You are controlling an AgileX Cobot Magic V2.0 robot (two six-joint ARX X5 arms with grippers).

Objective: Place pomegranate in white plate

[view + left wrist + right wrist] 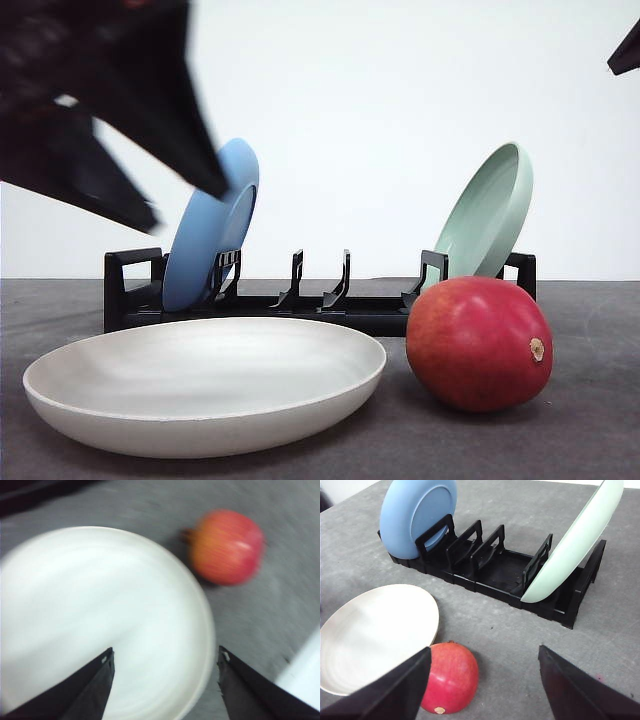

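The pomegranate point(478, 343), red and glossy with a tan nub, rests on the grey table just right of the white plate point(200, 385) and is almost touching its rim. The plate has nothing in it. My left gripper point(165, 665) hangs open above the white plate point(95, 615), with the pomegranate point(227, 546) beyond the rim; the view is motion-blurred. The left arm point(100, 100) shows as a dark blur high at the left. My right gripper point(482, 657) is open above the table, the pomegranate point(451, 677) close by one finger point(415, 672), beside the white plate point(375, 635).
Behind the plate stands a black dish rack point(300, 305). A blue plate point(210, 230) leans in its left slot and a pale green plate point(490, 215) in its right slot. Bare grey table lies right of the pomegranate.
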